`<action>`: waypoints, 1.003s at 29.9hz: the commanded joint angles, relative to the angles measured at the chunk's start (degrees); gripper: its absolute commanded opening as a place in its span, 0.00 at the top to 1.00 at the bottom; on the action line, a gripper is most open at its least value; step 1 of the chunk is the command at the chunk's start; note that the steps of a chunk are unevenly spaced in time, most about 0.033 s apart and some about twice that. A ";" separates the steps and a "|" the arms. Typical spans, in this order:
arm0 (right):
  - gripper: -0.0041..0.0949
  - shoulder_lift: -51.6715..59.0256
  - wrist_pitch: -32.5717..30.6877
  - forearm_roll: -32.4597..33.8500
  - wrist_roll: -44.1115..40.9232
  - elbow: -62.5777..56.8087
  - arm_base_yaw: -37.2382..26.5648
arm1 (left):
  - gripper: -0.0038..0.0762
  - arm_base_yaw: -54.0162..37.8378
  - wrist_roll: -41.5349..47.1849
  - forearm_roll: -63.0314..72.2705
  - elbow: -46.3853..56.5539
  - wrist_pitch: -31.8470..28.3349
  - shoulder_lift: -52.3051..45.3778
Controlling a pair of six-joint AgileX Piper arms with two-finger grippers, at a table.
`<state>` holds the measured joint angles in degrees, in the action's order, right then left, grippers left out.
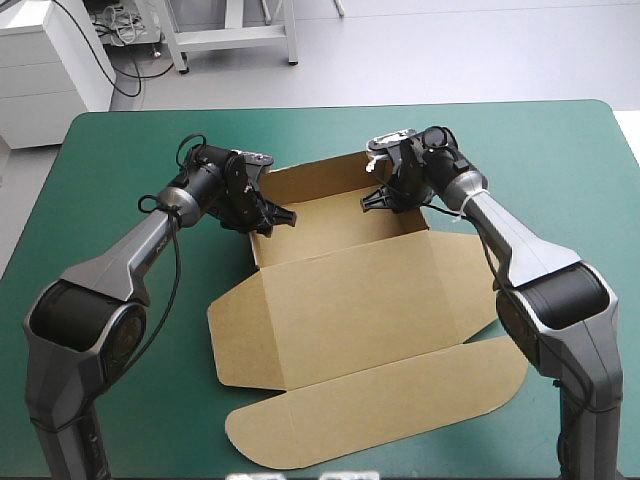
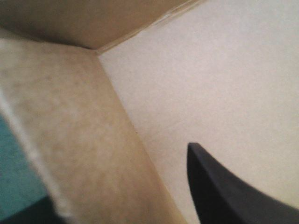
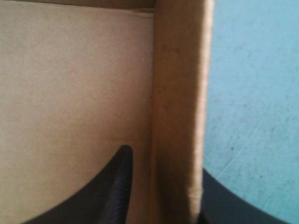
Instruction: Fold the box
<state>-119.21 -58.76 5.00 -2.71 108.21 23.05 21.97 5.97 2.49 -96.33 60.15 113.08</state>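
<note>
The brown box [image 1: 350, 300] lies in the middle of the table. Its far part forms a tray with the back wall [image 1: 315, 180] raised, and the lid and flaps lie flat toward the near edge. My left gripper [image 1: 272, 215] straddles the tray's left wall [image 2: 79, 154], one black finger [image 2: 224, 186] inside and the other outside, opening around it. My right gripper [image 1: 375, 200] straddles the right wall [image 3: 175, 116] the same way, with one finger [image 3: 112, 191] inside the tray. Both walls stand upright between the fingers.
Teal-green cover [image 1: 560, 180] shows on all sides of the box. The long near flap [image 1: 380, 410] reaches close to the table's near edge. Both arms lie low over the cover beside the flat lid.
</note>
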 commanded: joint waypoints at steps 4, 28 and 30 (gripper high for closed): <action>0.51 3.59 -3.21 -0.46 0.49 9.27 0.02 | 0.38 0.64 0.25 1.19 -8.55 6.50 -4.20; 0.51 20.20 -8.32 0.94 0.98 13.79 0.02 | 0.45 0.64 -7.07 1.12 -16.14 12.88 -36.32; 0.51 21.26 -8.32 0.69 0.98 13.79 0.02 | 0.49 0.64 -9.01 1.90 -15.87 12.88 -39.36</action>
<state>-102.25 -69.41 4.86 -2.34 120.14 23.17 22.37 -0.72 2.98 -110.69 71.84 79.43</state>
